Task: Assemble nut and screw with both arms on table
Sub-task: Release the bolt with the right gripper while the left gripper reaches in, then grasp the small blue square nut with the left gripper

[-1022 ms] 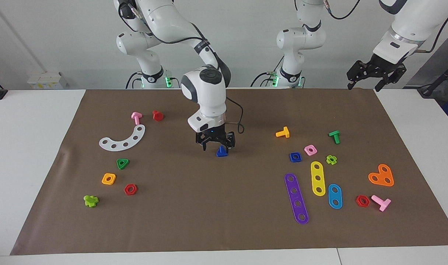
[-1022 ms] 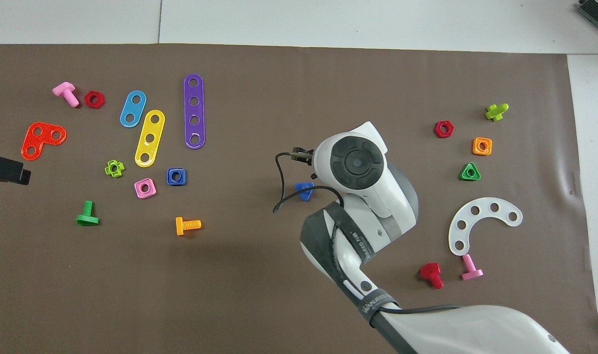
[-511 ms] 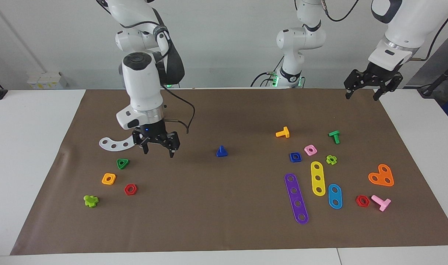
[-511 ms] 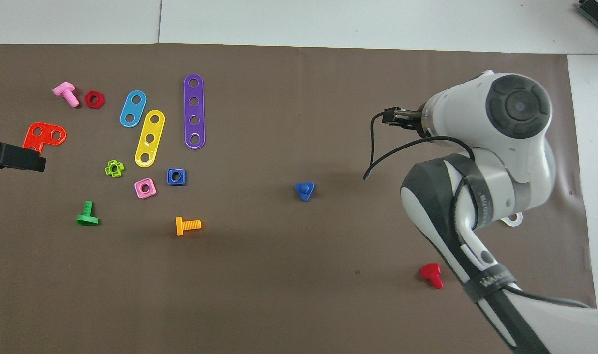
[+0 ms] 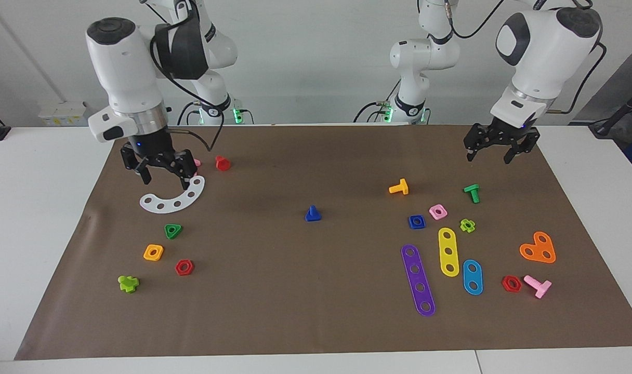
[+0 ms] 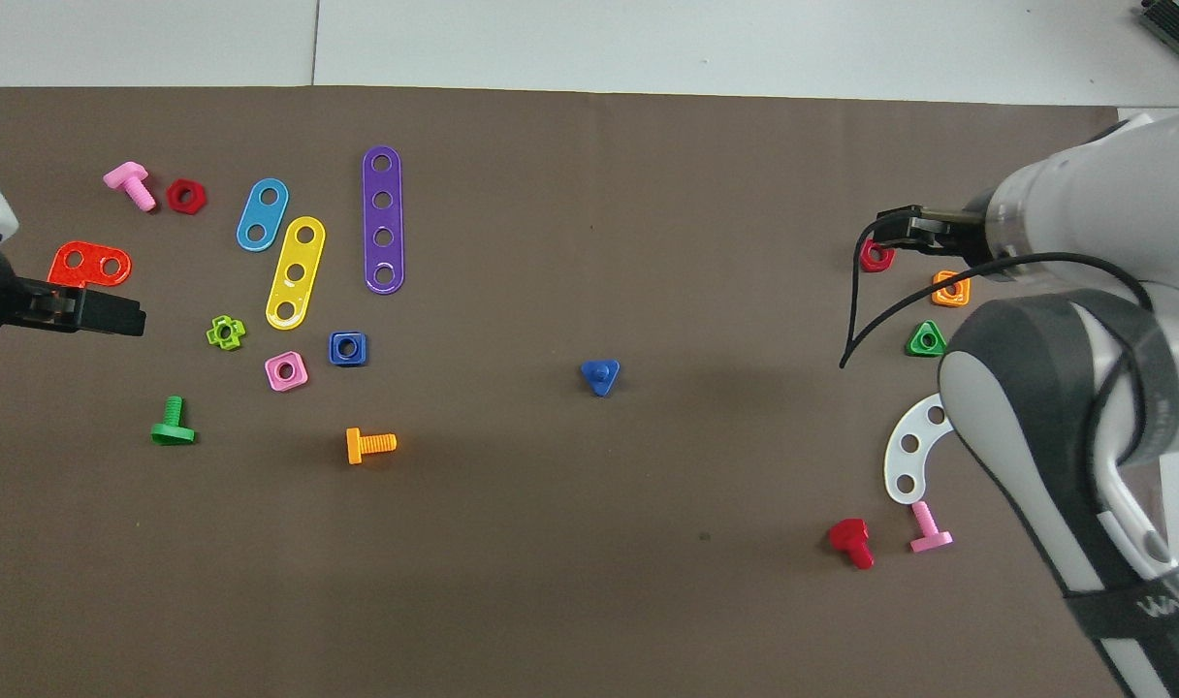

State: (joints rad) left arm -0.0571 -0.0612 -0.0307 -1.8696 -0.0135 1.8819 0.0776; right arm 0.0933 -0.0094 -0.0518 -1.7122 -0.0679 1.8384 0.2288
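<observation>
Right gripper (image 5: 162, 176) left screw (image 5: 312, 214); fingers apart.

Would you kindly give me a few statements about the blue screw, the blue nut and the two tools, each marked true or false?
1. The screw stands on its head at the middle of the mat, shaft up. True.
2. The nut is threaded onto the screw. False: it lies apart, toward the left arm's end, beside the pink nut.
3. The left tool holds the nut. False: it hangs open and holds nothing.
4. The right tool is open over the white curved strip. True.
5. The orange bolt lies nearer to the robots than the nut. True.
</observation>
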